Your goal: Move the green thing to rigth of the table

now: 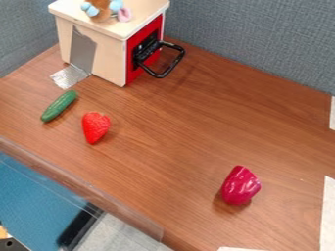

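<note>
the wooden box [112, 51] has a red front with 1 black handle [171, 68]; its inside is hidden. 1 plush toy [99, 10] sits on top. i can't tell the arm's pose, the pincer's state, or how the pincer lies to the green cucumber [59, 106], at the table's [177, 137] left beside 1 strawberry [95, 127].

on the table [177, 142], the cucumber [59, 106] lies left of the strawberry [95, 127], the pepper [240, 186] right, the toy oven [111, 56] behind.
</note>
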You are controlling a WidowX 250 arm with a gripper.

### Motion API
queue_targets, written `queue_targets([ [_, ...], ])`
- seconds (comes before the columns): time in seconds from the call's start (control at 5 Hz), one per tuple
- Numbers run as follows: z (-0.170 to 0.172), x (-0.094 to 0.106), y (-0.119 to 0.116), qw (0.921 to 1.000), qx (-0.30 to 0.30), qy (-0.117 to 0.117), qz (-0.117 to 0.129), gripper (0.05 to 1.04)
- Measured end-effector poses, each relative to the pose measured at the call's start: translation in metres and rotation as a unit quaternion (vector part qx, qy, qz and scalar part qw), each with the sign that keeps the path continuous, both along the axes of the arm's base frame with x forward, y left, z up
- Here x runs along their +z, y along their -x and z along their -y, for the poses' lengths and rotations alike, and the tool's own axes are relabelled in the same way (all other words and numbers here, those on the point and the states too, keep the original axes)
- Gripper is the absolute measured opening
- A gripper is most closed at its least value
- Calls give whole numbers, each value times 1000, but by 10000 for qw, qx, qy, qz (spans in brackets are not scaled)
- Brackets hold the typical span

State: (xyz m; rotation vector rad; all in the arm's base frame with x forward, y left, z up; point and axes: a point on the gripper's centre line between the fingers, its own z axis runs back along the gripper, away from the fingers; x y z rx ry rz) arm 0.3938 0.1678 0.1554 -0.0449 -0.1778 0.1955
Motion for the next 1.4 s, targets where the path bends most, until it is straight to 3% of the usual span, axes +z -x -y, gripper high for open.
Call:
queue_targets([
  [0.2, 2, -16, 2, 9997, -51, 131, -186, 1001],
  [0.4, 0, -9, 33, 9986, -348, 350, -207, 1001],
  [0.6, -10, 27, 66, 9990, -380, 140, 193, 1001],
  [0.8, -4, 24, 86, 9978, -630, 48, 193, 1001],
  [1.0, -8, -4, 101, 9978, -653, -110, -29, 1001],
  [1.4, -14, -66, 115, 9962, -762, -359, -228, 1001],
])
